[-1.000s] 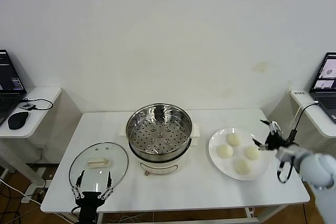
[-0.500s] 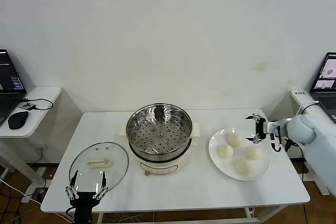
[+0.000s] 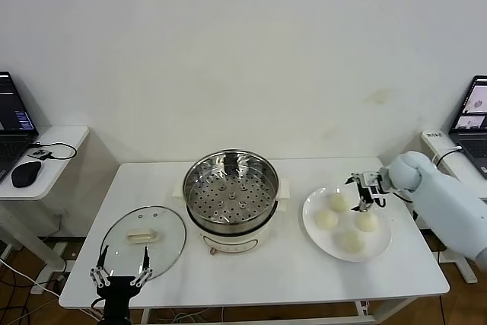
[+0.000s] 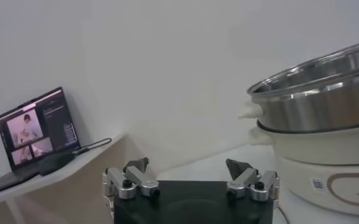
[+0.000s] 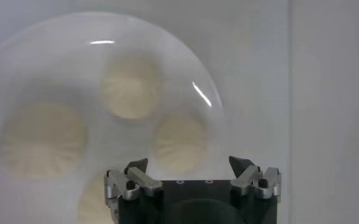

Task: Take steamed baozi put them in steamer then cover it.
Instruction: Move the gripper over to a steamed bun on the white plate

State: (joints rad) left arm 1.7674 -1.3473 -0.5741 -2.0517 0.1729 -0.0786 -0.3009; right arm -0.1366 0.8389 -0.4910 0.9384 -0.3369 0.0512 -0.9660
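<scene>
Right of the shiny round steel steamer (image 3: 231, 191) on the white surface (image 3: 289, 272), four smooth cream-white round baozi (image 3: 337, 202) sit on a flat white plate (image 3: 313, 226), and the right gripper (image 3: 358, 192) hovers over them with fingers spread wide, holding nothing. Left of the steamer lies the round clear glass lid with its cream handle (image 3: 143, 236); the left gripper (image 3: 118, 273) waits near it, fingers open too.

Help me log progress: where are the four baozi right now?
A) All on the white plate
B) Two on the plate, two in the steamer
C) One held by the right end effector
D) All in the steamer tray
A: all four baozi lie on the white plate, the steamer tray is bare, and the open right end effector hovers above them holding nothing.
</scene>
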